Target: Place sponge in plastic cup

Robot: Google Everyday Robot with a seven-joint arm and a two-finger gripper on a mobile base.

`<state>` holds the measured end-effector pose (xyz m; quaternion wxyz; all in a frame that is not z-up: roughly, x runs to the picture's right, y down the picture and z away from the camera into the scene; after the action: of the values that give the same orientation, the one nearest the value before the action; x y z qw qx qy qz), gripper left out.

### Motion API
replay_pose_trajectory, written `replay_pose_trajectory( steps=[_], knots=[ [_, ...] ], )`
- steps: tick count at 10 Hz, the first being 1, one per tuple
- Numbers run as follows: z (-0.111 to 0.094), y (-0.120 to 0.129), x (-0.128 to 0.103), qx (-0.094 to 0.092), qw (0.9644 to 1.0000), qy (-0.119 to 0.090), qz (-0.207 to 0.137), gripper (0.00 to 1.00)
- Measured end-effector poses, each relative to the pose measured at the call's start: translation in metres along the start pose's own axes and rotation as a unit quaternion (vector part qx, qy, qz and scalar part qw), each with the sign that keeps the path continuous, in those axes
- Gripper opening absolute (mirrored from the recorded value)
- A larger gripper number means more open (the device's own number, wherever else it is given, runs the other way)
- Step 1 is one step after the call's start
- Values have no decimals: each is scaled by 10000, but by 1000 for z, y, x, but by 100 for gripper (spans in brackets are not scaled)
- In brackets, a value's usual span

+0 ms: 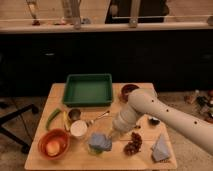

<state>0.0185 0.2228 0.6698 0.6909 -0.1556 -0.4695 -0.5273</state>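
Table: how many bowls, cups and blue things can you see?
Bowls: 2 (orange bowl, red bowl)
Cups: 3 (white cup, metal cup, green cup)
Blue things: 2 (sponge, cloth)
Total: 7
The gripper is at the sponge, above the green cup.
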Motion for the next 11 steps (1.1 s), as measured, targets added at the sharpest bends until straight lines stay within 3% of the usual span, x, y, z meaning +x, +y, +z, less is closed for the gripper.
replay_pose_trajectory(
  steps=[3,5,7,11],
  knots=[
    [10,-12,0,50,9998,-69,-154,0],
    [15,-16,0,220,9994,-83,-268,0],
    [14,-13,2,451,9986,-1,-267,0],
    [16,-5,2,589,9978,127,-282,0]
  ],
)
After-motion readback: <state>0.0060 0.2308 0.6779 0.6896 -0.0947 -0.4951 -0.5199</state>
